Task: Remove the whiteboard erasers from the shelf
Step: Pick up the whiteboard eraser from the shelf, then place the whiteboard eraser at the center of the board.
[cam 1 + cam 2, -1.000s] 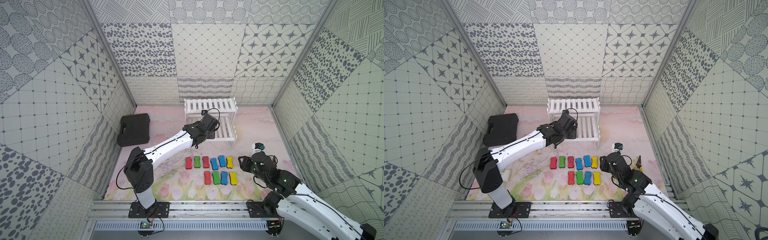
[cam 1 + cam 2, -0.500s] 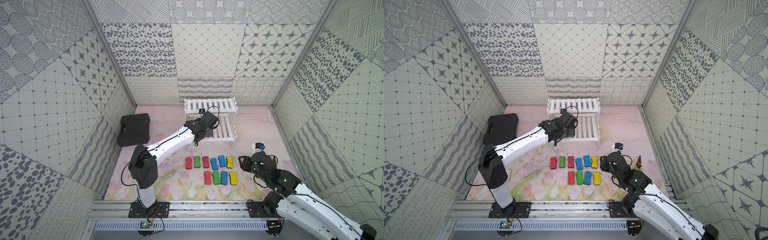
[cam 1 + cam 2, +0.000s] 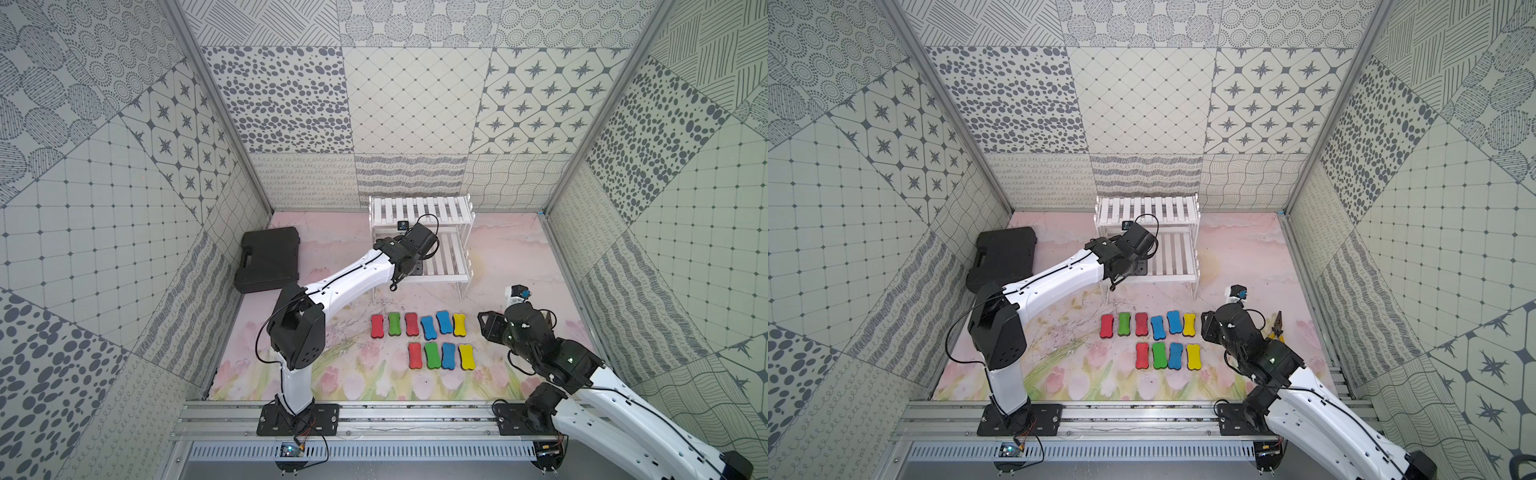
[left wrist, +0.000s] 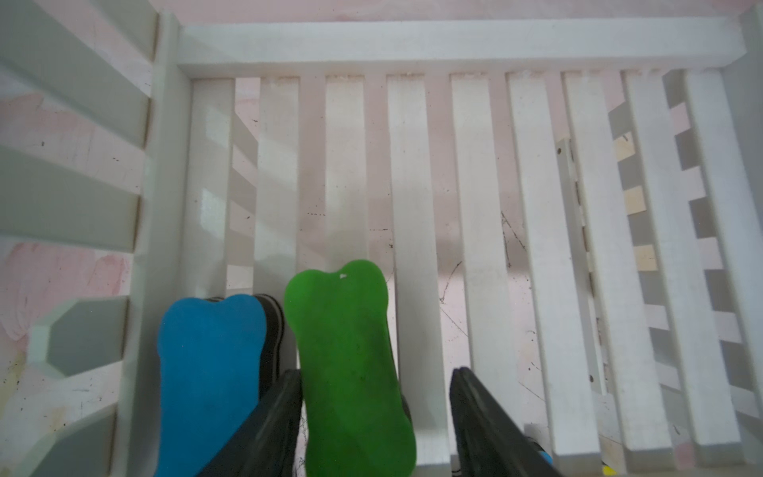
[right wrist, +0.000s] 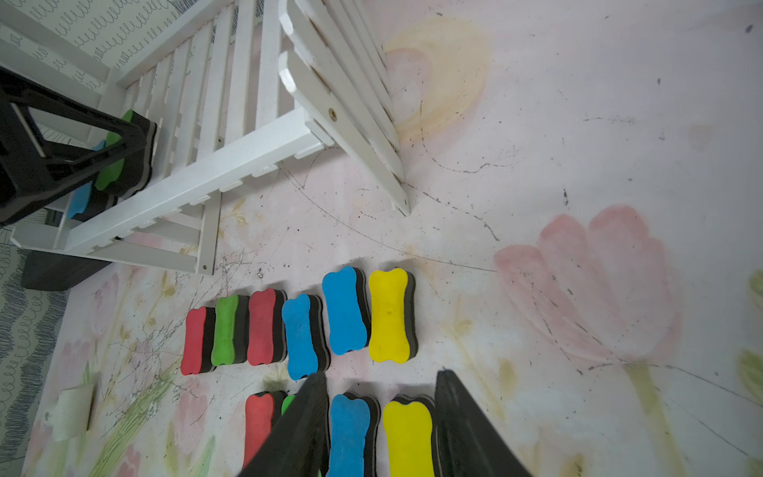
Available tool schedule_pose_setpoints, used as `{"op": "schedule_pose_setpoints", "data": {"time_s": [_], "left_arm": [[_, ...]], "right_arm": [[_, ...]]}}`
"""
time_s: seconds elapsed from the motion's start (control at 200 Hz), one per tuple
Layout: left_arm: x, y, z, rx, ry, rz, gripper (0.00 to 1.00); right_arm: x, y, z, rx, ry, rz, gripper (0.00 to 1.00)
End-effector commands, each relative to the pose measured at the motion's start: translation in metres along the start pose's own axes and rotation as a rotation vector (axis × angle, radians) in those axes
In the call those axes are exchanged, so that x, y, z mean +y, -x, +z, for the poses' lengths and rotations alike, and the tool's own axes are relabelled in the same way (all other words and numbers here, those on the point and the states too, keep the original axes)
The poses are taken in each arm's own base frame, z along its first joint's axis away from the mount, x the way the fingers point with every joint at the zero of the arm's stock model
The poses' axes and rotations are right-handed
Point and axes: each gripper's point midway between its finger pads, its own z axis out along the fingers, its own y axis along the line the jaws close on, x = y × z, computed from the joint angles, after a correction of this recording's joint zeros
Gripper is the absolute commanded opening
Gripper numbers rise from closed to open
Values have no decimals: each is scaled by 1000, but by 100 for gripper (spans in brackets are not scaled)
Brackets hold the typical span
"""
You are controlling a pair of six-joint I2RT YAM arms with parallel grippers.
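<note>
Bright, even light from above fills both top views, with short soft shadows. From my left wrist, the shelf [image 4: 413, 165] ahead of my left pincer [image 4: 373, 371] throws striped shadows beneath; the pincer and the shelf edge beside it smear out of focus. My right wrist view is crisp beyond the blurred right pincer [image 5: 380, 372].

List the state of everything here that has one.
White slatted two-tier shelf: upright, not yet emptied.
Green-topped bone-shaped eraser: on shelf, between left jaws.
Blue-topped bone-shaped eraser: flat on shelf.
Ten coloured erasers: on table, two rows.
Black plastic case: closed.
Left gripper: open.
Right gripper: open, empty.
</note>
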Motion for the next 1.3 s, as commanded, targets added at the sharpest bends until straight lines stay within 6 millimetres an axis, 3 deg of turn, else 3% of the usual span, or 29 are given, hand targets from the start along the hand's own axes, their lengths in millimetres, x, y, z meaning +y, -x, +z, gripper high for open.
{"op": "schedule_pose_setpoints", "data": {"time_s": [0.0,0.18,0.35,0.5,0.64,0.8,0.985,1.141,1.291], "left_arm": [[5,-3,3,32,13,-3,57],[3,-5,4,44,-3,6,47],[-2,3,-5,25,-32,1,44],[-4,11,-33,-24,-74,-22,43],[0,-3,-63,-56,-105,-36,43],[15,-48,-88,-36,-107,-55,43],[36,-122,-104,26,-92,-65,42],[41,-197,-88,197,-114,-101,41],[43,-246,-73,304,-102,-120,41]], "right_arm": [[6,7,0,-23,24,1,47],[5,5,1,-18,22,3,47],[4,5,0,-19,24,8,46],[5,7,-1,-26,30,11,47],[6,8,-2,-29,34,16,47],[5,9,-3,-34,35,19,46],[5,7,-3,-33,47,22,46],[6,8,-4,-39,58,31,46],[6,8,-5,-40,59,26,47]]}}
